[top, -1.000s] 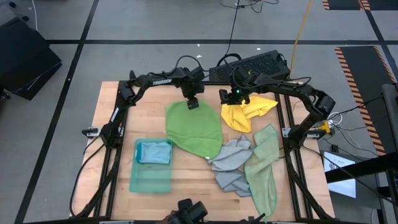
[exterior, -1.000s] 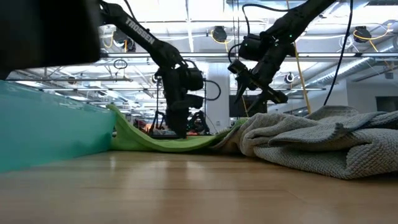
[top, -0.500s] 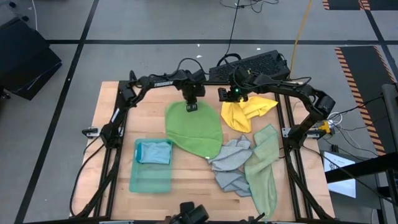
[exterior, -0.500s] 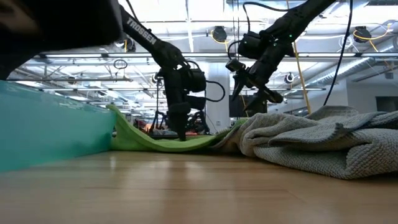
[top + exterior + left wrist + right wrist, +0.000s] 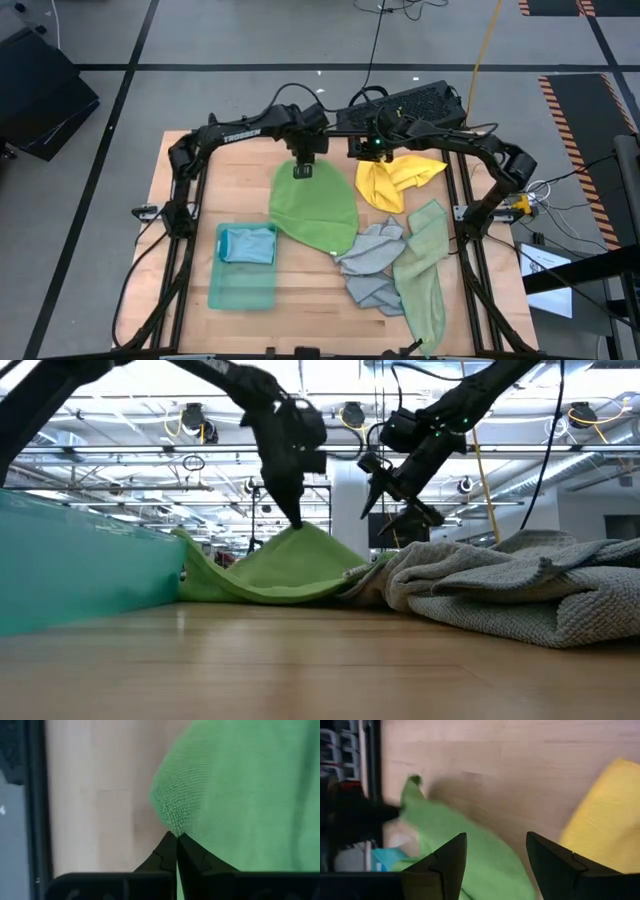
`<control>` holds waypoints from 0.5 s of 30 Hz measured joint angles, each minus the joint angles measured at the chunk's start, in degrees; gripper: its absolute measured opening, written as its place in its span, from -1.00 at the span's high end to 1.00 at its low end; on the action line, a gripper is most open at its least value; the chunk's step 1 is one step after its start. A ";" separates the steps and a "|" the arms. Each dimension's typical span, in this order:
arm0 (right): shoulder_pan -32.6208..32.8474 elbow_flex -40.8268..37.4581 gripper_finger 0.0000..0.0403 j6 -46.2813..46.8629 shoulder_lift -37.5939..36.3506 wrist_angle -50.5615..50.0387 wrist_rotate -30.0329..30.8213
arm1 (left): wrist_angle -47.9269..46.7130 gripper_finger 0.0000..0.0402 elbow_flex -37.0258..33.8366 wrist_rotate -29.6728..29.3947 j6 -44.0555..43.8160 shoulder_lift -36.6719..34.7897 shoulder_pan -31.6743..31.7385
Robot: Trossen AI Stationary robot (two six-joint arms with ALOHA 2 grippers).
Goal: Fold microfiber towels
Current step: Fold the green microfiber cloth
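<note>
A bright green towel (image 5: 315,208) lies spread at the table's middle, its far edge raised into a peak (image 5: 300,538). My left gripper (image 5: 303,170) is shut on that edge. My right gripper (image 5: 366,150) hangs open above the table between the green towel and a crumpled yellow towel (image 5: 402,180), touching nothing. A grey towel (image 5: 370,265) and a pale sage green towel (image 5: 425,280) lie bunched at the near right. A folded light blue towel (image 5: 248,243) rests in a teal plastic tray at the near left. My left gripper pinches the green towel's far edge (image 5: 175,822) between its two fingertips (image 5: 170,852). The fingers come from above, pointing steeply down. That edge is lifted clear and hangs as a tent below the fingers, while the rest of the towel stays on the table; one layer or several, I cannot tell.
A black perforated case lies beyond the table's far edge. Black frame rails (image 5: 180,200) run along the table's left and right sides. Bare wood (image 5: 310,290) shows near the front middle and at the far left.
My left gripper has shut on the green towel's far edge and risen, drawing that edge up from flat into a peak. The towel's near part has stayed on the table.
</note>
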 joint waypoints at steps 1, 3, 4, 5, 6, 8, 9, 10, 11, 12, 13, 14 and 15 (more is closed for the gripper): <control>-0.16 0.00 0.01 0.71 0.54 0.74 -1.04 | -0.19 0.99 0.00 0.73 0.00 -0.39 -0.81; -0.27 -0.02 0.01 1.30 2.13 4.49 -2.71 | -1.23 0.99 0.00 2.70 0.00 -0.90 -2.37; -0.27 0.00 0.01 0.96 2.76 5.93 -3.20 | -1.96 0.99 0.00 3.07 -0.02 -1.02 -3.19; -0.21 0.00 0.01 -0.28 3.38 6.67 -3.81 | -2.24 0.99 -0.01 3.09 -0.19 -1.07 -3.97; 0.01 0.00 0.01 -1.69 3.99 7.89 -4.11 | -2.11 0.99 -0.26 2.82 -0.42 -1.07 -4.61; 0.16 0.02 0.01 -4.78 5.28 8.31 -5.31 | -2.26 0.99 -1.18 1.97 -1.08 -0.96 -5.72; 0.17 0.02 0.01 -5.48 5.88 7.47 -5.92 | -2.31 0.99 -1.60 1.29 -1.64 -0.89 -6.21; 0.17 0.01 0.01 -5.58 6.69 6.83 -6.79 | -2.12 0.99 -2.02 0.88 -2.14 -0.88 -6.55; 0.17 0.00 0.01 -5.47 7.48 6.37 -7.12 | -2.11 0.99 -2.39 0.86 -2.60 -0.88 -6.75; 0.16 0.00 0.01 -5.46 8.07 5.84 -7.29 | -2.11 0.99 -2.82 0.86 -3.26 -0.92 -7.00; 0.16 -0.06 0.01 -5.44 8.65 5.62 -7.79 | -1.99 1.00 -3.41 0.86 -3.85 -0.96 -7.15; 0.31 -0.07 0.01 -5.41 9.34 6.06 -8.36 | -1.77 1.00 -4.24 0.86 -4.36 -0.96 -7.22; 0.46 -0.02 0.01 -5.44 9.88 6.92 -8.31 | -1.60 1.00 -5.06 0.85 -4.86 -0.96 -7.25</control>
